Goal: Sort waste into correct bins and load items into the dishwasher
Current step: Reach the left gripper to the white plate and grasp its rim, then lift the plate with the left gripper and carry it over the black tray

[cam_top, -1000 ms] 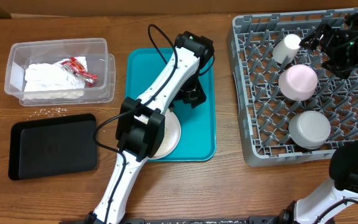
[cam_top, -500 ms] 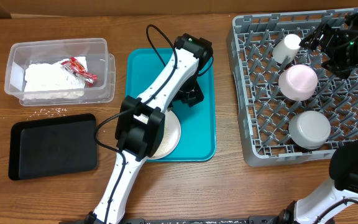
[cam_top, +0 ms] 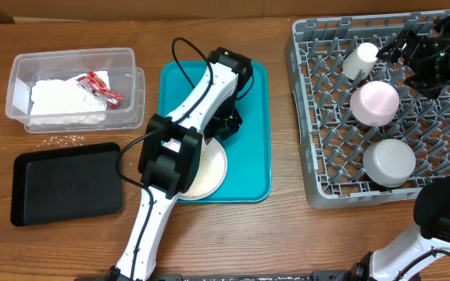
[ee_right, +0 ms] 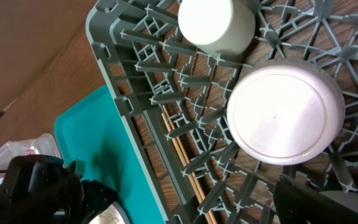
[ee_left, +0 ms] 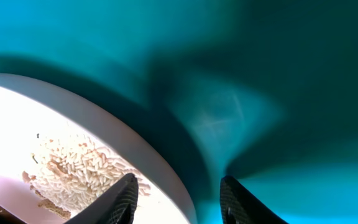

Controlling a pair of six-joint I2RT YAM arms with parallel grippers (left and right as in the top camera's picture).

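Observation:
The large white plate (cam_top: 209, 170) lies on the near end of the teal tray (cam_top: 256, 156), with pale rice scraps (ee_left: 73, 174) on it. My left gripper (cam_top: 221, 126) is down at the plate's far rim (ee_left: 180, 193), open: one finger (ee_left: 120, 199) is over the plate, the other (ee_left: 238, 199) over the tray, neither pressing the rim. The clear tub (cam_top: 123, 58) holds white napkins (cam_top: 65, 101) and a red-and-white wrapper (cam_top: 98, 86). In the grey dish rack (cam_top: 311, 117) sit a white cup (cam_top: 360, 60), a pale pink bowl (cam_top: 375, 103) and a white bowl (cam_top: 389, 161). My right gripper (cam_top: 397, 48) hovers open beside the cup.
An empty black tray (cam_top: 67, 182) lies at the front left, with loose rice scraps (cam_top: 61, 140) on the table between it and the tub. Two pale wooden sticks (ee_right: 179, 149) lie in the rack near its left wall. The left arm crosses the teal tray.
My left wrist has shifted left along the tray to the plate's rim, and its jaws have narrowed. The right arm has not moved.

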